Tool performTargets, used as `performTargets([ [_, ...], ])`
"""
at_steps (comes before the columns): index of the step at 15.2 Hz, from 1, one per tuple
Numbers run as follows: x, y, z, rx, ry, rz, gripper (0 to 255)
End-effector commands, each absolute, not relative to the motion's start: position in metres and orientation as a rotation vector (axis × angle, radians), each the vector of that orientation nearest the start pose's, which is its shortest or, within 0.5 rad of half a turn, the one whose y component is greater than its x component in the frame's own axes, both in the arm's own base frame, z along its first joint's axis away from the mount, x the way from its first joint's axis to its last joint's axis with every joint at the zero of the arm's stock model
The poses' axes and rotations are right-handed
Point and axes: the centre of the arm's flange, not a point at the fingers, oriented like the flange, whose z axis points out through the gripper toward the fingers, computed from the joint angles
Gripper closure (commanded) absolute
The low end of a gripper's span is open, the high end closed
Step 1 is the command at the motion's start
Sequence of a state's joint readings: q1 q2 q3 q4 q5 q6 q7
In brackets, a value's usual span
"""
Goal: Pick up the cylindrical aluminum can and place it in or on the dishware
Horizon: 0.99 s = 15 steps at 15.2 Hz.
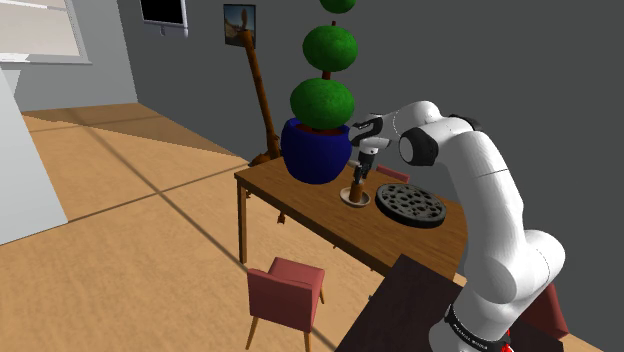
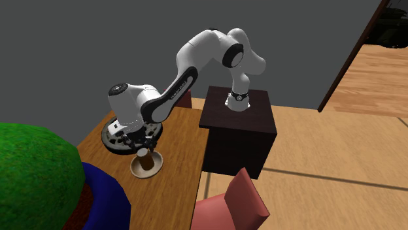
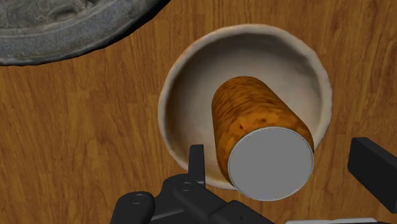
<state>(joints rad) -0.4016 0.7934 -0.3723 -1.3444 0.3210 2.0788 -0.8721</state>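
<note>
- Gripper (image 3: 284, 147) poised straight above the bowl, black fingers (image 3: 197, 159) spread wide, one on each side of the can with a gap on both sides; clamped on nothing.
- Mottled orange-brown can (image 3: 254, 118) with a flat grey top standing upright inside the cream bowl (image 3: 181, 76), on the wooden table (image 3: 76, 140); dark grey perforated dish (image 3: 57, 25) just beside the bowl.
- Judged done: lifting, carrying, setting down; can already resting in the dishware and seemingly released.
- Judged left: only a straight rise clear of the can's top, without nudging it.
- Possible risk: tall can in a shallow bowl, easy to tip with a grazing finger.
</note>
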Motion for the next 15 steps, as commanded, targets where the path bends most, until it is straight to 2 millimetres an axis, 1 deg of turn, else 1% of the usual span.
performTargets([
  [1,0.578,-0.457,0.273,-3.127,-0.066,-0.016,0],
  [3,0.578,-0.457,0.273,-3.127,-0.066,-0.016,0],
  [6,0.578,-0.457,0.313,-3.127,-0.066,-0.016,0],
  [7,0.578,-0.457,0.323,-3.127,-0.066,-0.016,0],
  [15,0.578,-0.457,0.323,-3.127,-0.066,-0.016,0],
])
